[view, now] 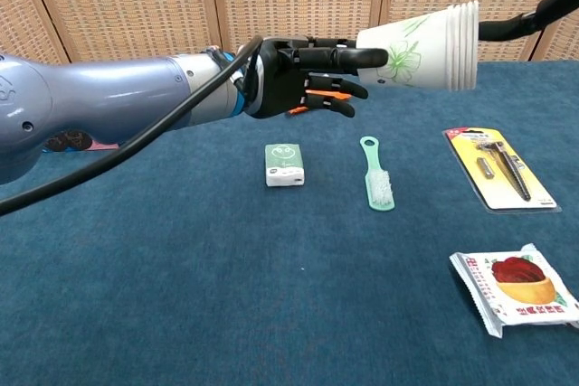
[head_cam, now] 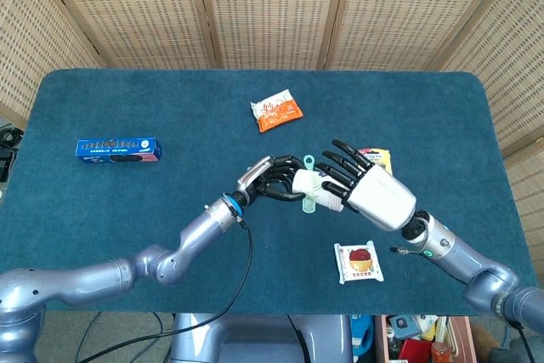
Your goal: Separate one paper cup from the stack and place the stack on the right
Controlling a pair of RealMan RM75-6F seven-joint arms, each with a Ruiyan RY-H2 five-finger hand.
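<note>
A stack of white paper cups (view: 416, 35) with a green flower print lies on its side in the air, rims toward the right. My left hand (view: 298, 74) grips its narrow end. From above, the stack (head_cam: 313, 186) is partly hidden between my left hand (head_cam: 272, 179) and my right hand (head_cam: 374, 197). My right hand's spread fingers (view: 543, 17) reach around the rim end. I cannot tell whether they touch the cups.
On the blue table lie a green brush (view: 376, 175), a small white box (view: 284, 164), a razor pack (view: 498, 167), and a white snack packet (view: 516, 288). Farther back lie an orange packet (head_cam: 276, 110) and a blue box (head_cam: 118, 150).
</note>
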